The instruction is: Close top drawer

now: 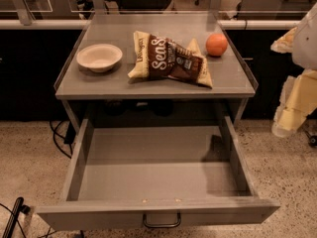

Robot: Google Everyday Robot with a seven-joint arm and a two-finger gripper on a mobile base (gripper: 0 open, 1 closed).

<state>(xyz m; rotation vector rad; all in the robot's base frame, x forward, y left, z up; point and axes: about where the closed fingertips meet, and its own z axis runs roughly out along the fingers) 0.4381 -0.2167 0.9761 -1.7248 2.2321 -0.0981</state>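
The top drawer (158, 167) is a wide, shallow grey drawer. It is pulled far out from under the grey table top (158, 86) and is empty inside. Its flat front (99, 216) faces the bottom edge of the camera view, with a small dark loop handle (162, 223) at centre. My gripper (287, 123), pale yellow and white, hangs at the right edge of the view. It is to the right of the drawer's right side wall (237, 157), above the floor and apart from the drawer.
On the table top lie a white bowl (99, 56), a brown and cream chip bag (171, 58) and an orange (216, 44). Dark cabinets stand behind. Black cables (59, 138) trail on the speckled floor at the left.
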